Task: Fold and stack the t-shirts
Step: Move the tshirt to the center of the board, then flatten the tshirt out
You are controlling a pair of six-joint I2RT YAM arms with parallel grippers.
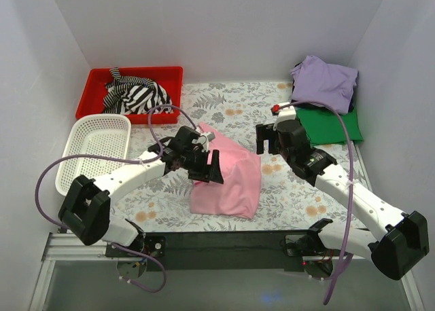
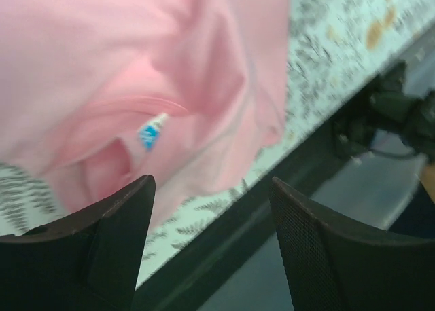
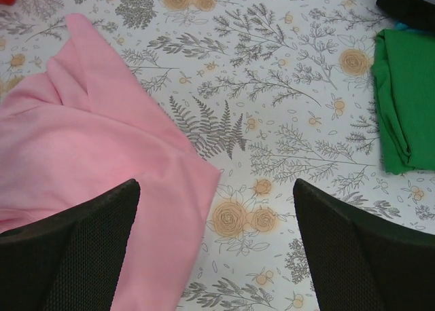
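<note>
The light pink t-shirt [image 1: 231, 178] lies partly folded in the middle of the flowered table; it also shows in the left wrist view [image 2: 136, 66] with a blue neck tag, and in the right wrist view [image 3: 75, 148]. My left gripper [image 1: 205, 168] hangs open and empty just above its left part. My right gripper [image 1: 268, 140] is open and empty, to the right of the pink shirt and apart from it. A lavender t-shirt [image 1: 325, 81] lies on a folded green t-shirt [image 1: 329, 126] at the back right; the green one shows in the right wrist view [image 3: 408, 100].
A red bin [image 1: 95, 87] holding a black-and-white striped garment [image 1: 136, 95] stands at the back left. A white mesh basket [image 1: 95, 151] sits at the left. White walls close three sides. The black rail [image 1: 224, 242] runs along the near edge.
</note>
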